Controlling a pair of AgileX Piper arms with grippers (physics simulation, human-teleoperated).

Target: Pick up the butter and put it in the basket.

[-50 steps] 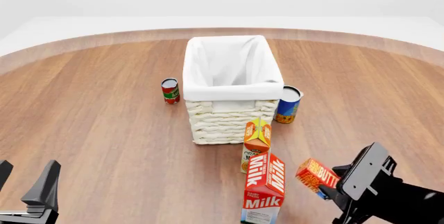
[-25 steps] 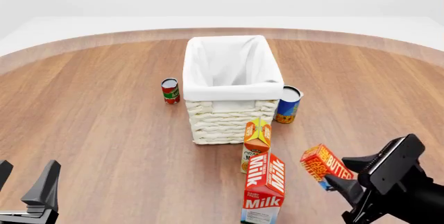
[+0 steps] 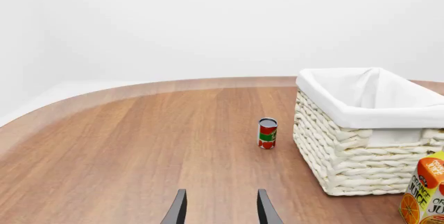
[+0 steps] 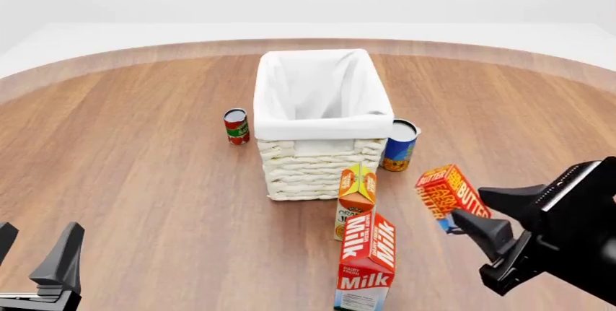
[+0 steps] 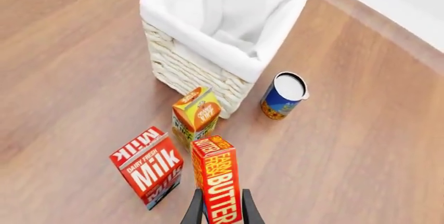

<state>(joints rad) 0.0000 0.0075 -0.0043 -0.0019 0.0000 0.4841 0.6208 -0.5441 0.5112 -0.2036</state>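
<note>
1. On the right side of the table [image 4: 125, 152], your right gripper [image 4: 469, 218] grasps the butter [image 4: 446, 190] and holds it in the air, clear of the wood. The box is tilted, with its lettered face turned up toward the front camera.
2. From the right wrist view you see the butter [image 5: 218, 177] between the two fingers [image 5: 196, 211], which press on its lower end; the jaws are clenched on it.
3. The butter is not in the basket [image 4: 318, 120]. It hangs to the right of the juice carton [image 4: 356, 194] and the milk carton [image 4: 367, 260], and it is nearer to you than the blue can [image 4: 399, 145].
4. The basket stands in the middle of the table, open, and only its white liner shows inside. The juice carton stands just in front of the basket's near wall, and the milk carton stands in front of the juice — very close, but I cannot tell if they touch.
5. The blue can stands beside the basket's right near corner. A red can [image 4: 236, 126] stands on the left side of the basket, a little apart from it.
6. Your left gripper [image 4: 37, 268] is low at the near left edge of the front view, far from everything. In its wrist view the fingers [image 3: 177, 211] are spread with bare wood between them — the jaws are released and hold nothing.
</note>
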